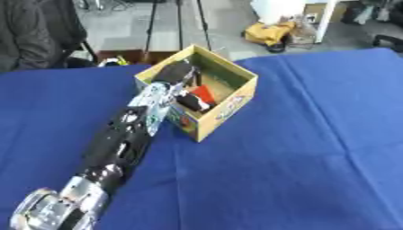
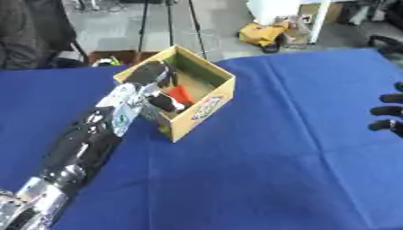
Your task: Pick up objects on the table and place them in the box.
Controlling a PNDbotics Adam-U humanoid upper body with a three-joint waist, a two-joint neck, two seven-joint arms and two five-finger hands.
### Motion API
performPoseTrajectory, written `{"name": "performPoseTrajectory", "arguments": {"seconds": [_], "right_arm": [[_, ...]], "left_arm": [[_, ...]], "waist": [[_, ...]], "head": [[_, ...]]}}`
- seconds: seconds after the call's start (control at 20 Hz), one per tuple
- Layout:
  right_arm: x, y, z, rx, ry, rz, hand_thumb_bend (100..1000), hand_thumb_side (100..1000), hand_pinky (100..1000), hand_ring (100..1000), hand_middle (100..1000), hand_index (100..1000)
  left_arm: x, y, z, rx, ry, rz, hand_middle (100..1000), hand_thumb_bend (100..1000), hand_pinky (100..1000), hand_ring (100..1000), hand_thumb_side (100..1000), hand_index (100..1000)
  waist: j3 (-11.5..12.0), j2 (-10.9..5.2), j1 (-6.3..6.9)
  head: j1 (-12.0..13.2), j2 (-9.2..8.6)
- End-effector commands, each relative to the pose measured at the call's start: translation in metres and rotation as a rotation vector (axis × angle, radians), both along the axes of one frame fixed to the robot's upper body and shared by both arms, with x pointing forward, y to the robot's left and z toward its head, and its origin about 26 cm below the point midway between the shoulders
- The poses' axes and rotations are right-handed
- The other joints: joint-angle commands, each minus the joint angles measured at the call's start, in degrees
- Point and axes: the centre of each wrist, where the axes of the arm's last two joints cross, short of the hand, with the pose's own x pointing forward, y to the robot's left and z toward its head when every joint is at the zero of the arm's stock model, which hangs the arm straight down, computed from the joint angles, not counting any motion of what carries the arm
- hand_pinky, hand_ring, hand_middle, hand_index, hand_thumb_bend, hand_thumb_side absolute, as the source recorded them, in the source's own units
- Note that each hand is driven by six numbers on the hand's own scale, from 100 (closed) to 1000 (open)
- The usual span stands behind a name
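Note:
An open cardboard box point(image 1: 228, 105) with printed sides stands on the blue tablecloth point(image 1: 299, 157), left of centre toward the far edge. Inside it lies a red object point(image 1: 204, 93). My left arm stretches from the lower left corner up to the box. My left hand point(image 1: 176, 72) sits over the box's left rim and reaches into it; its grip is hidden. My right hand point(image 2: 388, 111) shows only as dark fingertips at the right edge in the right eye view, spread and holding nothing.
The table's far edge runs just behind the box. Beyond it are tripod legs, a yellow bag point(image 1: 270, 32) on the floor and a seated person in dark clothes point(image 1: 35, 31) at the top left.

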Motion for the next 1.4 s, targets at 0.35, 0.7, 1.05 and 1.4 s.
{"name": "performPoseTrajectory", "arguments": {"seconds": [0.35,0.7,1.05,1.4], "right_arm": [[0.000,-0.006,0.007,0.007,-0.026,-0.020,100,571,537,654,664,830],[-0.001,-0.012,0.011,0.006,-0.046,-0.051,100,557,537,654,663,830],[-0.001,-0.013,0.014,-0.002,-0.059,-0.064,100,571,537,655,664,831],[-0.002,-0.014,0.012,0.001,-0.054,-0.067,100,569,536,654,662,830]], "left_arm": [[-0.008,0.018,0.073,-0.243,-0.307,-0.108,767,1000,793,812,793,828],[-0.095,0.069,0.100,-0.878,-0.554,-0.261,671,862,698,728,833,749],[-0.140,0.113,0.028,-1.316,-0.338,-0.098,671,797,675,708,857,753],[-0.154,0.126,0.005,-1.420,-0.323,-0.005,644,779,665,683,858,742]], "waist": [[2.15,-0.56,-0.21],[7.01,0.35,-0.09],[9.86,0.60,-0.41],[10.50,0.58,-0.74]], "head": [[-1.51,-1.28],[-4.50,-2.61],[-6.27,-2.93],[-6.16,-2.71]]}}
